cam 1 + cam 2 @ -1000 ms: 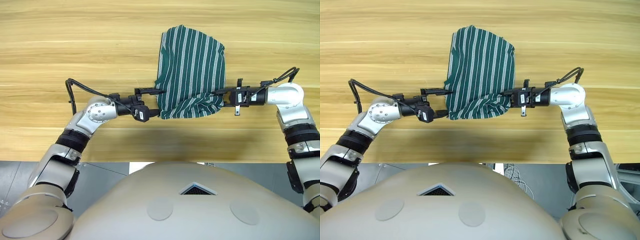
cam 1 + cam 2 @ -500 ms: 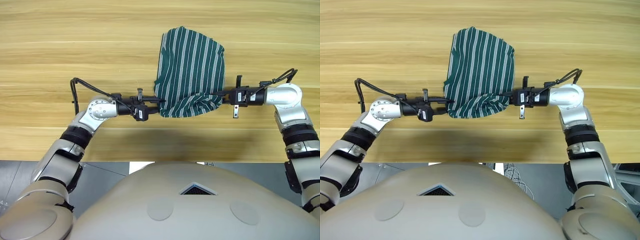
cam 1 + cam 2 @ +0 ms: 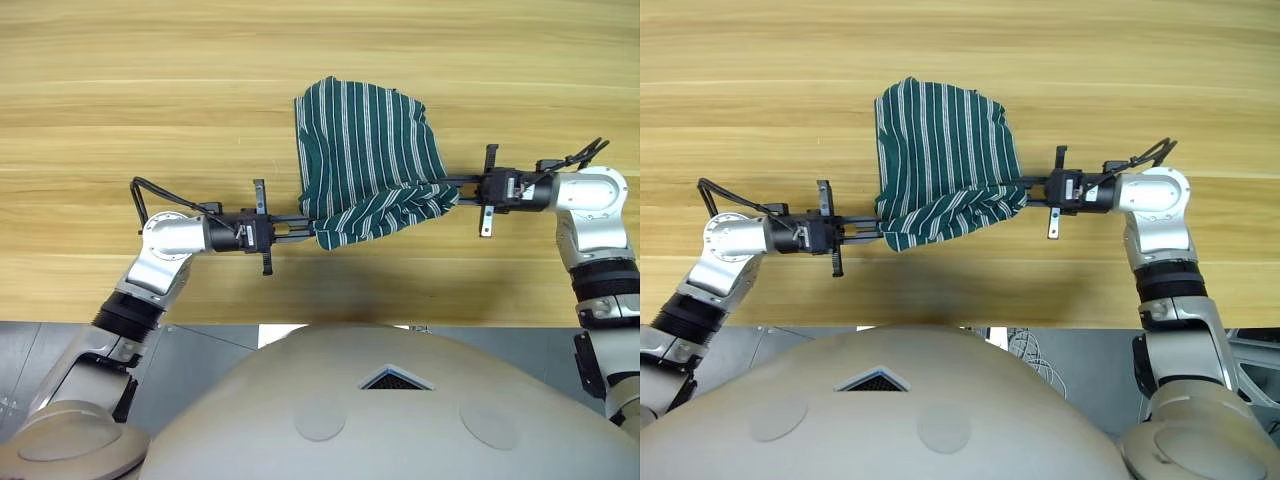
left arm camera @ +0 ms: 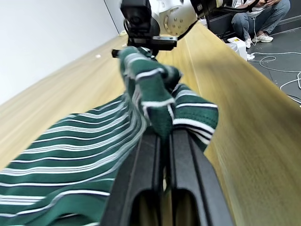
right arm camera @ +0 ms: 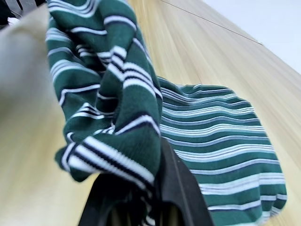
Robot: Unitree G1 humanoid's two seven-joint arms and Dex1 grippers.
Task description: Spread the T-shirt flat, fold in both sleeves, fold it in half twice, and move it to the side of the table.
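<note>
Left claw, right claw on T-shirt corners

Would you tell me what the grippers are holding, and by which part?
Both hold the T-shirt: left gripper and right gripper each pinch one end of its near edge.

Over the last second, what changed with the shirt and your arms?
The left arm swung out to the left and the right arm drew slightly right, so the T-shirt's near edge is pulled tauter between the left pincer and the right pincer. The shirt's far part slid leftward and a little nearer on the table. Both pincers are now shut on the near edge.
</note>
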